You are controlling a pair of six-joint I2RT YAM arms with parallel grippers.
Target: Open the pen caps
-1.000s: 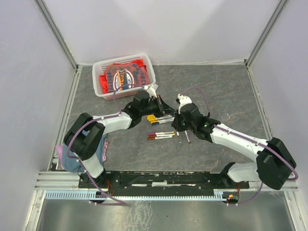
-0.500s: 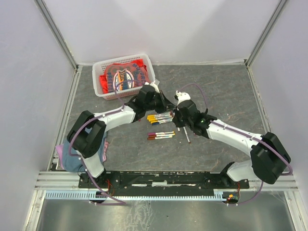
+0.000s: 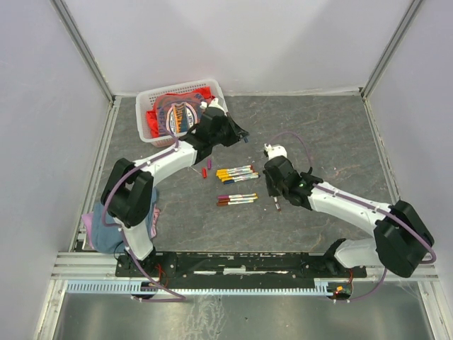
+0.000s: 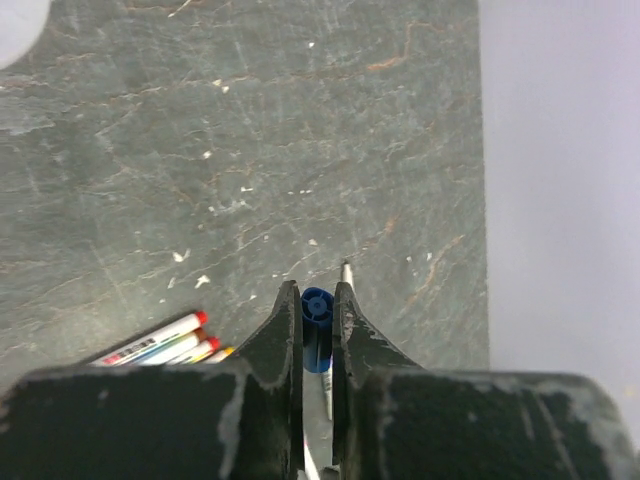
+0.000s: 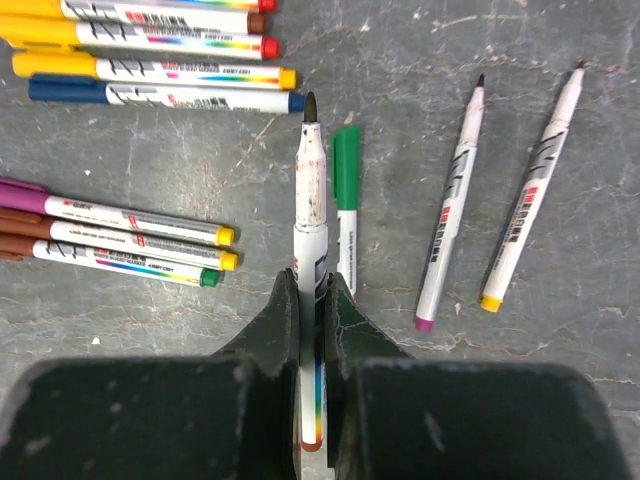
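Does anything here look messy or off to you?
The uncapped white pen clamped in the right gripper has reddish-brown smudges on its barrel near the tip, unlike the clean pens lying beside it.

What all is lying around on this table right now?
basket: one, white, far left corner
red cloth: one, printed logo, inside basket
capped pens: eight, white barrels, two groups mid-table
held pen: one, white, uncapped, between right fingers
green-capped pen: one, beside held pen
uncapped pens: two, white, lying right of it
blue cap: one, between left fingers
loose caps: red and purple, count unclear, by left arm
cloth bundle: one, blue-pink, near left edge
left arm, right arm: white-black, fingers shut
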